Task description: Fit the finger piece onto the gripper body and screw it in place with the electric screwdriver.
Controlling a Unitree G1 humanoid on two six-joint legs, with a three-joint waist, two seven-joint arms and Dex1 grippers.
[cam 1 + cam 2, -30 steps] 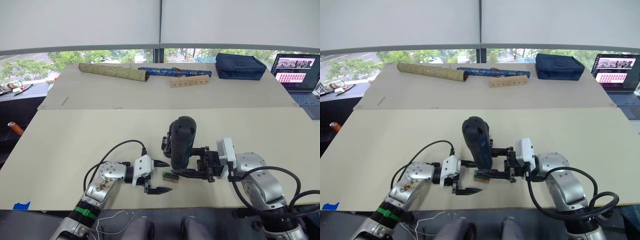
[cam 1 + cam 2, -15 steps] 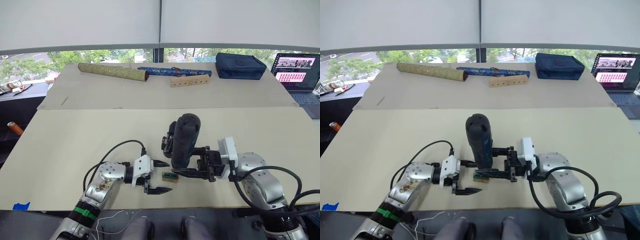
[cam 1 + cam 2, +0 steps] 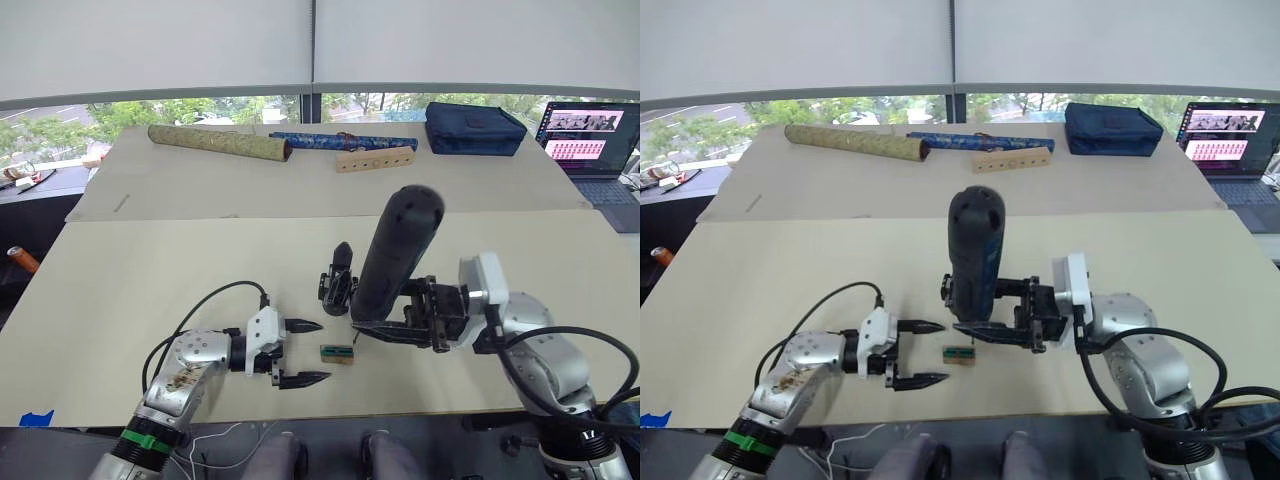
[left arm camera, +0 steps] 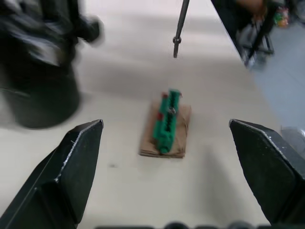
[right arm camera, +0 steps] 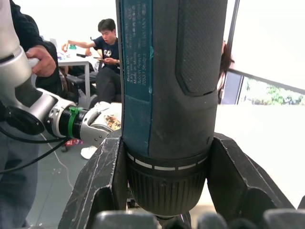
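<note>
Gripping the electric screwdriver (image 3: 395, 255) upright in my right hand (image 3: 400, 325), left hand (image 3: 300, 352) open and empty; gripper body (image 3: 338, 285) awaits, so I judge screwing not yet started.

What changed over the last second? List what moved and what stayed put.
The right gripper, shut on the electric screwdriver, has risen a little and tilted the tool, so its rounded end now leans to the right and the gripper body stands uncovered. The left gripper stayed open on the table, nothing between its fingers. The small tan-and-green block did not move.
</note>
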